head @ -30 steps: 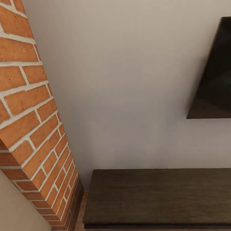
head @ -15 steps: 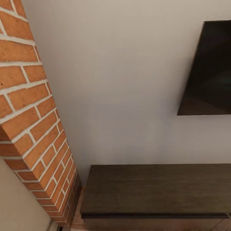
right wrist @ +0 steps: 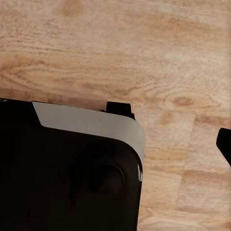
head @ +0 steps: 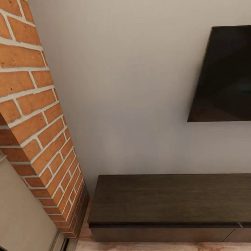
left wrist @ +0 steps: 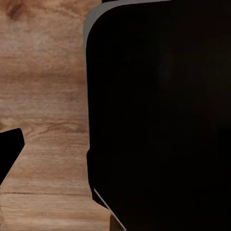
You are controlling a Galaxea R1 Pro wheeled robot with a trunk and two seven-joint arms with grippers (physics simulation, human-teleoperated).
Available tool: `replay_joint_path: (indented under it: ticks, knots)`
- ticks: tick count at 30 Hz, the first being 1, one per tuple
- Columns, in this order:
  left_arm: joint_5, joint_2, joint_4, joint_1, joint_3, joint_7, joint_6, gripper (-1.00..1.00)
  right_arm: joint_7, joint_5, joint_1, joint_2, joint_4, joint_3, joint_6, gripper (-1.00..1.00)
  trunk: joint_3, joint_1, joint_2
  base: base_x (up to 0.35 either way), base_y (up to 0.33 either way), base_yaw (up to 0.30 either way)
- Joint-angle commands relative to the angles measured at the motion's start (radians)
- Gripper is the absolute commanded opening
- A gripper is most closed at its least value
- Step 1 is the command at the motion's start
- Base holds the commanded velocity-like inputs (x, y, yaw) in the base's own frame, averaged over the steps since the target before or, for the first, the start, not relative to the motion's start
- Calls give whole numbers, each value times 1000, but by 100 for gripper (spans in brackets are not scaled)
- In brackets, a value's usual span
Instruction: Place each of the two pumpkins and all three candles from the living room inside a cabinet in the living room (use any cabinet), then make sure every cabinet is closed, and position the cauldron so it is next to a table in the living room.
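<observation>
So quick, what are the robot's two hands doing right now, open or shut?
Left gripper: cannot be told; the left wrist view has just wooden floor and a dark robot part.
Right gripper: cannot be told either.

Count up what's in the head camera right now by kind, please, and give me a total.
Brick pillar: 1
Dark wall-mounted screen: 1
Dark-brown cabinet: 1
Beige object at the lower left edge: 1
Total: 4

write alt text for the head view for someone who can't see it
A long, low dark-brown cabinet stands against a pale wall, its drawer fronts shut. A brick column rises at its left end, and a dark screen hangs on the wall above.
</observation>
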Motion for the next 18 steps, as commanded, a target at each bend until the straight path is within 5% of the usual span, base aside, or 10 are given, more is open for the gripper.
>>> replay_joint_path:
  ticks: [1, 10, 18]
  knots:
    - [0, 1, 0, 0, 0, 0, 0, 100, 0, 0, 0, 0, 0, 0, 0, 100, 0, 0, 0, -3, 0, 0]
    - [-1, -1, 1, 0, -1, 0, 0, 100, 0, 0, 0, 2, 3, 1, 1, 100, 0, 0, 0, -172, 0, 0]
    - [-1, 1, 0, 0, -1, 0, 0, 100, 0, 0, 0, 2, 2, -2, 0, 100, 0, 0, 0, -22, 0, 0]
